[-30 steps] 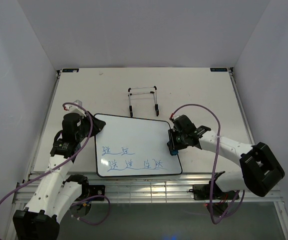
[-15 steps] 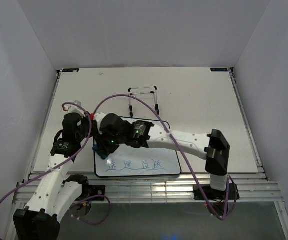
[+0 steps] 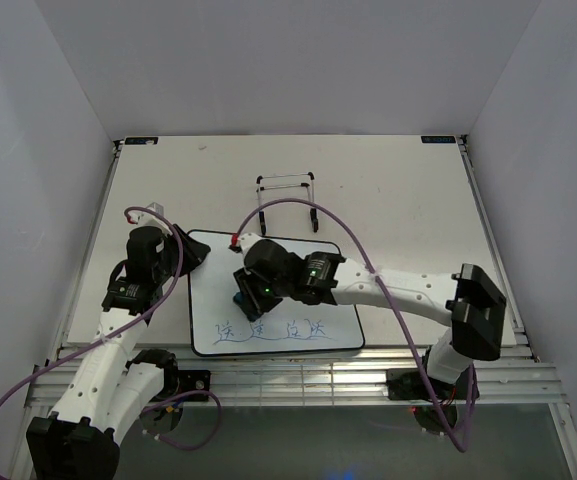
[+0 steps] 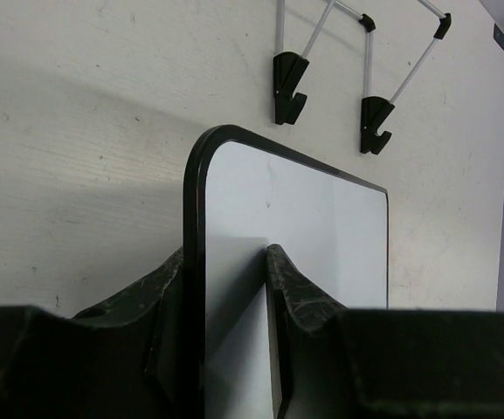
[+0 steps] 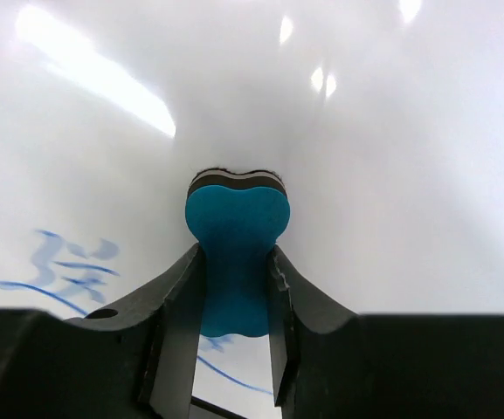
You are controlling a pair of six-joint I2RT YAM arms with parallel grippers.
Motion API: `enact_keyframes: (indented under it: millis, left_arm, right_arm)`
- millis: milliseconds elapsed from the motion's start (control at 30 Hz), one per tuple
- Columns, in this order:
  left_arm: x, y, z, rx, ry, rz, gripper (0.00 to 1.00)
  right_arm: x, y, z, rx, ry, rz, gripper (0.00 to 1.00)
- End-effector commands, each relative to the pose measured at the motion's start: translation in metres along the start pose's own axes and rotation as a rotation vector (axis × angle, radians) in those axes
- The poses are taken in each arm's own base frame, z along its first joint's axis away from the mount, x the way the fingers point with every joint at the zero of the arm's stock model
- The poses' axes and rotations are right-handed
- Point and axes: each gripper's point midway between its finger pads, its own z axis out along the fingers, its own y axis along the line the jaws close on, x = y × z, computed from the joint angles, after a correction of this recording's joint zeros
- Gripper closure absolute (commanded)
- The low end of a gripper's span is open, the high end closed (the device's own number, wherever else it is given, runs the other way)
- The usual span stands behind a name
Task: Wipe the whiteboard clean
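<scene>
The whiteboard [image 3: 298,270] is held tilted near the table's front, white with a black frame. One row of blue handwriting [image 3: 268,328] shows along its near edge. My left gripper [image 3: 186,257] is shut on the board's left edge; in the left wrist view the black frame [image 4: 192,262] sits between my fingers. My right gripper [image 3: 244,300] is shut on the blue bone-shaped eraser [image 5: 237,253] and holds it against the board's left-middle part. The right wrist view shows blue writing [image 5: 68,262] to the eraser's left.
A thin silver wire stand [image 3: 287,203] stands just behind the board, also in the left wrist view [image 4: 339,78]. The right arm stretches across the board from the right. White walls close in the table on three sides.
The right gripper swept the eraser from the board's right edge to its far left, then back toward the left-middle. The upper row of writing is gone. The left gripper held still.
</scene>
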Motion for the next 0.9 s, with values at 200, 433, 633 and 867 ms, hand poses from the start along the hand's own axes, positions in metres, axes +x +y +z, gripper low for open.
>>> enact_keyframes:
  millis: [200, 433, 633, 867]
  left_arm:
    - [-0.033, 0.000, -0.004, -0.030, -0.135, 0.120, 1.00]
    - [-0.034, 0.002, -0.004, -0.038, -0.137, 0.119, 1.00]
    - [-0.033, 0.003, -0.003, -0.043, -0.133, 0.119, 1.00]
    - [-0.034, 0.003, -0.004, -0.046, -0.136, 0.119, 1.00]
  right_arm:
    - [0.128, -0.116, -0.025, 0.288, 0.267, 0.125, 0.92]
    - [0.053, 0.015, -0.007, -0.106, 0.125, -0.025, 0.92]
    - [0.028, 0.120, 0.005, -0.249, 0.094, -0.170, 0.92]
    - [0.059, 0.079, 0.020, -0.042, 0.168, -0.170, 0.92]
